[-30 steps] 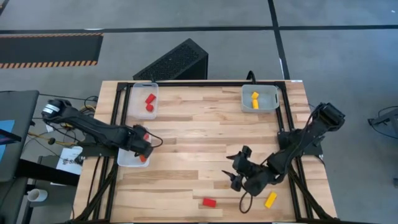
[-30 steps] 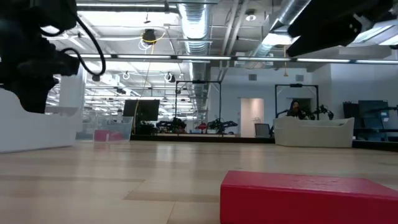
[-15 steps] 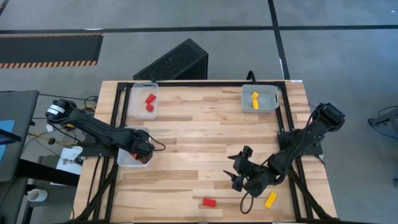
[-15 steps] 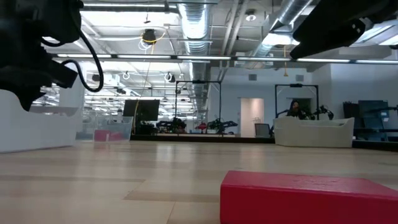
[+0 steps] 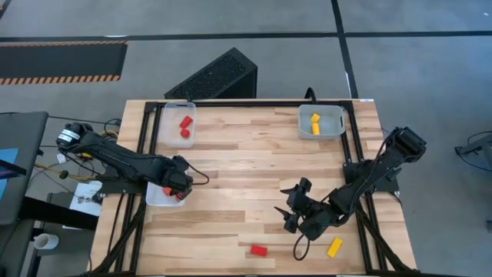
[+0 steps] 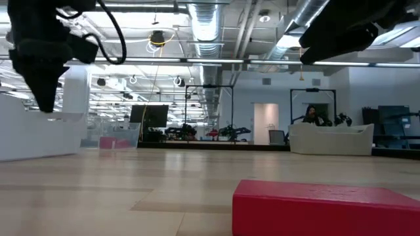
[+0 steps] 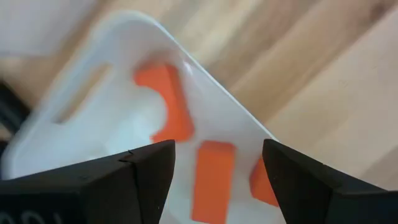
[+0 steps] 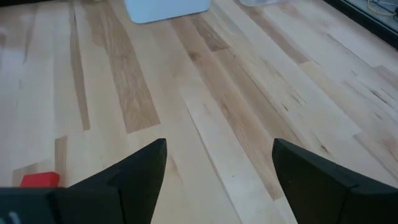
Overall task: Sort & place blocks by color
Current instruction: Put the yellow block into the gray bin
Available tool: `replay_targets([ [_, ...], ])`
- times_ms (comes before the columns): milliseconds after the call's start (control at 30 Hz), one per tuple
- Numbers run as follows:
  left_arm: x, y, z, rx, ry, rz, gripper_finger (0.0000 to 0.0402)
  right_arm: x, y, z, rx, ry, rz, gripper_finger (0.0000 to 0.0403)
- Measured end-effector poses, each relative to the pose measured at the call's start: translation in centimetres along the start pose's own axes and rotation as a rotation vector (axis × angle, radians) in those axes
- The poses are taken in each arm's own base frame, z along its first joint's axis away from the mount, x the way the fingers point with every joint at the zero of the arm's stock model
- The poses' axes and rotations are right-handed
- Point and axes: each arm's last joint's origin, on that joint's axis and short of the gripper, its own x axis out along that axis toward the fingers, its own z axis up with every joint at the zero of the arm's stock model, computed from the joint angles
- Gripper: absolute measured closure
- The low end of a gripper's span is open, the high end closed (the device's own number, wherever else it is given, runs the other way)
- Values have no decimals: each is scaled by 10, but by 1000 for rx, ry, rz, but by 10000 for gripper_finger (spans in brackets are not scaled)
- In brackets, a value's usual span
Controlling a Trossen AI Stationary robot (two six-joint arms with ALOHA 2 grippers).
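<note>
Hiding orange blocks [image 7: 211,180], left gripper [image 5: 178,185] fingers parted

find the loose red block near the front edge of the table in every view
high view: red block lies alone on bare wood near the bottom edge, just left of the right gripper.
low view: red block fills the near foreground, bottom right.
left wrist view: not in it; only orange pieces in a tray.
right wrist view: red block at the lower left edge, partly hidden behind a finger.
shared landmark: the wooden tabletop.
</note>
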Motion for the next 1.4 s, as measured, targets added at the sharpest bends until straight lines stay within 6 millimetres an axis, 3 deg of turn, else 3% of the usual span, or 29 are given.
replay_targets([
  [233, -30, -10, 18, 27, -222, -31, 174, 0, -1, 0, -15, 4, -5, 91],
  [400, -42, -42, 38, 80, -642, -207, 174, 0, -2, -1, -27, 8, -13, 91],
  [600, -35, -85, 55, 274, -1025, -548, 174, 1, -2, -3, -29, 9, -14, 91],
  [833, -24, -102, 74, 351, -1376, -757, 174, 8, -11, -17, 14, 29, -46, 91],
  [967, -8, -105, 89, 392, -1455, -764, 174, 18, -23, -24, 45, 35, -94, 91],
  [1133, 7, -100, 112, 385, -1472, -790, 174, 32, -35, -18, 102, 74, -125, 91],
  [1400, 6, -88, 126, 358, -1479, -847, 174, 49, -46, -5, 123, 89, -105, 91],
])
